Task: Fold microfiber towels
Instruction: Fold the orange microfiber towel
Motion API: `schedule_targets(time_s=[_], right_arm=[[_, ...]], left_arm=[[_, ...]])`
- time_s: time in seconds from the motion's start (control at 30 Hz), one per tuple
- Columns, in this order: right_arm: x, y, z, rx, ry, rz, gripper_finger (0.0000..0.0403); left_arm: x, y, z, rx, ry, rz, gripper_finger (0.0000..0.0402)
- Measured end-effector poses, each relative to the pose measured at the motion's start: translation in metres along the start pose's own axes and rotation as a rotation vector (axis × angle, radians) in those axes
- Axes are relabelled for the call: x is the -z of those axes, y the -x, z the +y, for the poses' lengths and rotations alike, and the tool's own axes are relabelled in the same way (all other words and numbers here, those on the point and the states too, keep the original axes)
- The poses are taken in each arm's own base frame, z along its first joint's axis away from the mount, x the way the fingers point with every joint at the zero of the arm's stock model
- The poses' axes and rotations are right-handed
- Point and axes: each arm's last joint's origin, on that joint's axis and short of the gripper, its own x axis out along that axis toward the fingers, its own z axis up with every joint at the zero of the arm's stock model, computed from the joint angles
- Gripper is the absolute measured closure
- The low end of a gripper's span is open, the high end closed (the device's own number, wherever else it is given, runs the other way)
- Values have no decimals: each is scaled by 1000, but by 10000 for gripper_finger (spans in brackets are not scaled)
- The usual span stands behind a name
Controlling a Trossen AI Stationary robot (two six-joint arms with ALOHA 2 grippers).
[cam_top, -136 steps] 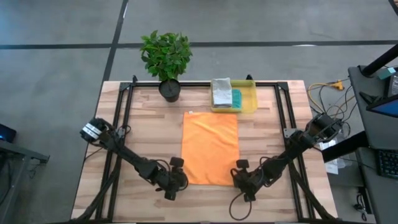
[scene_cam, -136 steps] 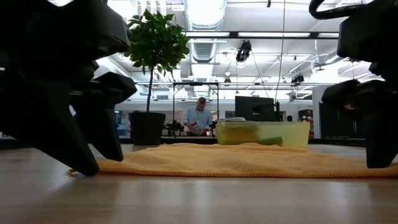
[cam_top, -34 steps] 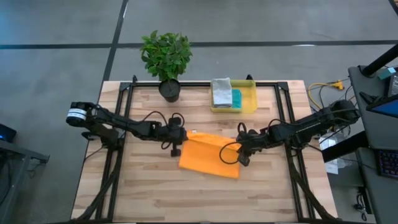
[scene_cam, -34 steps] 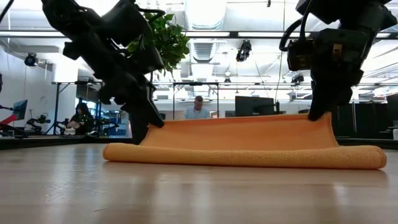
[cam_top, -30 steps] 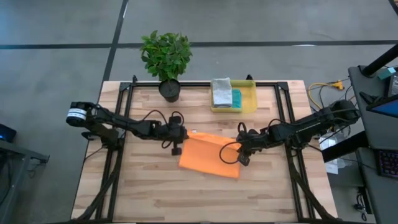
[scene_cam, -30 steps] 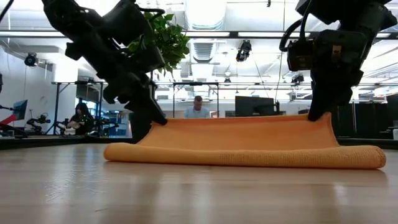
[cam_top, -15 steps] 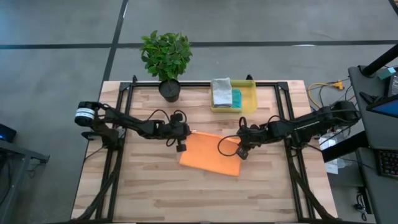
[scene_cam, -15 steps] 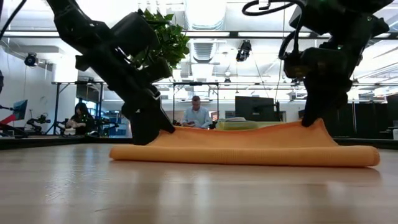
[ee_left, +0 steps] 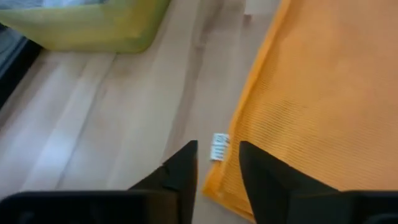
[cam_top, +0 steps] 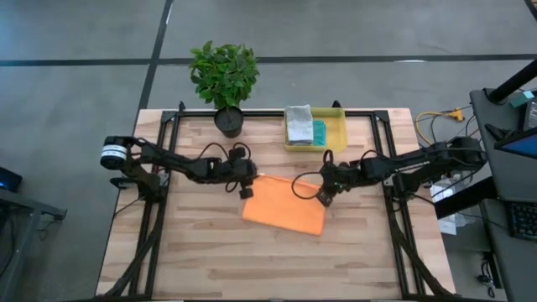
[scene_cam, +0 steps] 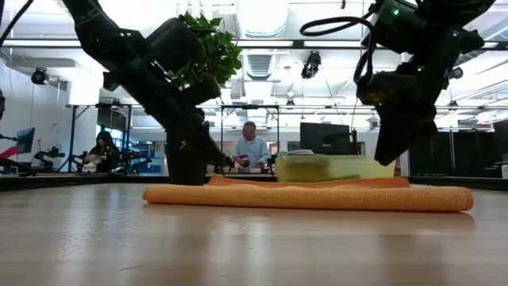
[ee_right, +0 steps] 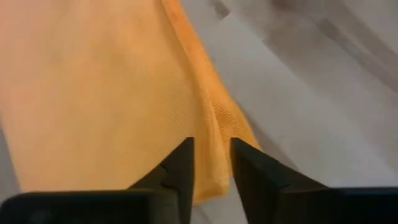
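From above, the orange towel [cam_top: 284, 213] lies doubled over near the middle of the desk [cam_top: 193, 260], a slanted rectangle with its fold toward the near edge. The left gripper [cam_top: 246, 190] sits at the towel's far left corner and the right gripper [cam_top: 323, 198] at its far right corner, one at each end of the loose edge, which looks like the spot to lay that edge down squarely. Behind them, the yellow bin [cam_top: 334, 134] holds the grey towel [cam_top: 298, 123] and the teal towel [cam_top: 319, 132], beside a potted plant [cam_top: 224, 80].

From desk level, the orange cloth is a flat, low band with a rounded fold in front. Both grippers hang just above its back edge rather than clamped to it.

The left wrist camera shows that gripper's fingers [ee_left: 184, 167] parted with a clear gap, nothing between them; the towel's corner and its small white tag [ee_left: 219, 147] lie just beyond. The weave is fine and ribbed.

The right wrist camera shows the same: fingers [ee_right: 180, 165] apart and empty over the other corner, where the edge puckers slightly. I judge the first fold made.
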Motion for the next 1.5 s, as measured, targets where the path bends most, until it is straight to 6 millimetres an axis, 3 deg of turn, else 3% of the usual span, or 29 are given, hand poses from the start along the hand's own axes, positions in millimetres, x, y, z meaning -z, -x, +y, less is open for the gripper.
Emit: schedule_targets(time_s=[0.2,0.33,0.43,0.5,0.73,0.93,1.2,1.5], right_arm=[[-8,11,10,-66,6,-74,260],[-3,15,32,-157,-2,-110,285],[11,5,45,-144,-52,-87,340],[23,-3,53,-118,-73,-63,378],[47,-41,72,6,-184,31,394],[43,-58,87,43,-189,29,394],[36,-52,75,156,-97,60,394],[17,-54,57,199,20,78,394]], left_arm=[[-17,9,7,51,18,-57,275],[-26,12,3,190,-85,-55,326],[-30,10,1,235,-123,-28,387],[-33,7,1,226,-133,-21,392],[-18,-13,-7,259,-167,110,401],[3,-24,-19,300,-201,239,401],[9,-14,-29,306,-139,325,401],[11,6,-78,350,-12,347,401]])
